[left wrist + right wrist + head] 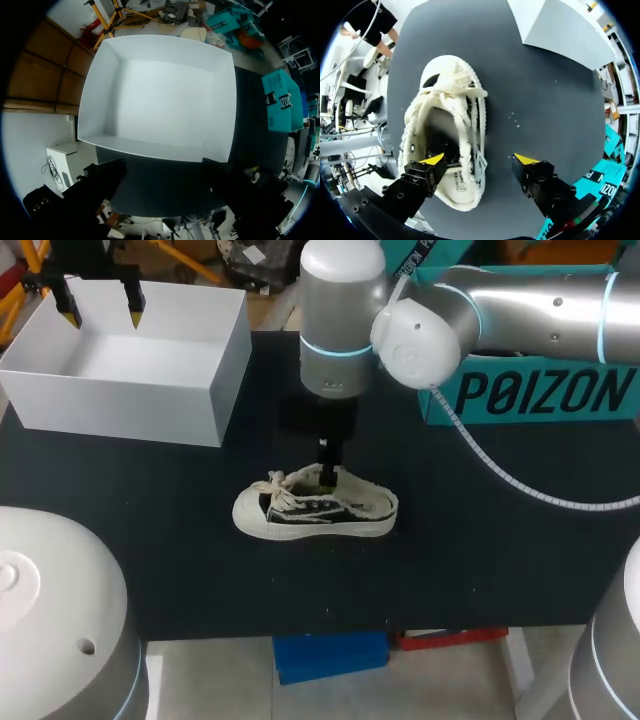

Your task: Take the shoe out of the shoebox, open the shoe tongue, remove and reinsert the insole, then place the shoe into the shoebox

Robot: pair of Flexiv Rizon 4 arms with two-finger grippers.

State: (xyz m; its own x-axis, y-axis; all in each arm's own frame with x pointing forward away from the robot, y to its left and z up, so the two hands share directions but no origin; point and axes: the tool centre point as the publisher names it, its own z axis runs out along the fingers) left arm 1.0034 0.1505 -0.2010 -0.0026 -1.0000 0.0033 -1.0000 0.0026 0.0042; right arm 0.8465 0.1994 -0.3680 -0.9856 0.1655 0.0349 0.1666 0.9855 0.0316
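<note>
While right end effector (479, 160) straddles shoe (445, 115) side, released, left end effector (101, 308) released above shoebox (120, 405)

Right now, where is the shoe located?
In the head view the shoe sits near the middle of the black table, nearer the robot than the white shoebox, directly under the right arm's jaws.

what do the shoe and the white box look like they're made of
The shoe: black upper looks like canvas, given the frayed cream edges; woven cord laces; the smooth off-white sole is probably rubber. The box: likely cardboard, matte white, judging by its thin, flat, sharply folded walls.
</note>
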